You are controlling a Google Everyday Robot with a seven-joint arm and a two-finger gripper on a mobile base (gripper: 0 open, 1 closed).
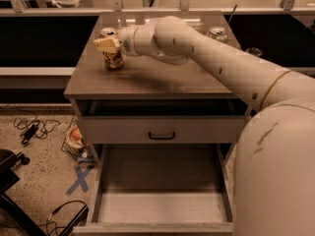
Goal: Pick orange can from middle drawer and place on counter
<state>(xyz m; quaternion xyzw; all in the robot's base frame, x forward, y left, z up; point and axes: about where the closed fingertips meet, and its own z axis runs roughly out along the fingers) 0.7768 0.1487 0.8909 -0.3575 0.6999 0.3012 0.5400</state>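
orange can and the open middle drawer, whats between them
In the camera view: bare counter, then a drawer front with a black handle above the middle drawer. The gripper is at the orange can.

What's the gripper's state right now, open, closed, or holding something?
Gripper: right at the top of the orange can, which stands on the counter near its back left; open or closed cannot be told.

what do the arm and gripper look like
The arm is thick, rounded, cream-white, with small dark dots, a thin tan ring and dark scuffs on the nearest shell. The gripper, pale yellow, is at the orange can on the counter.
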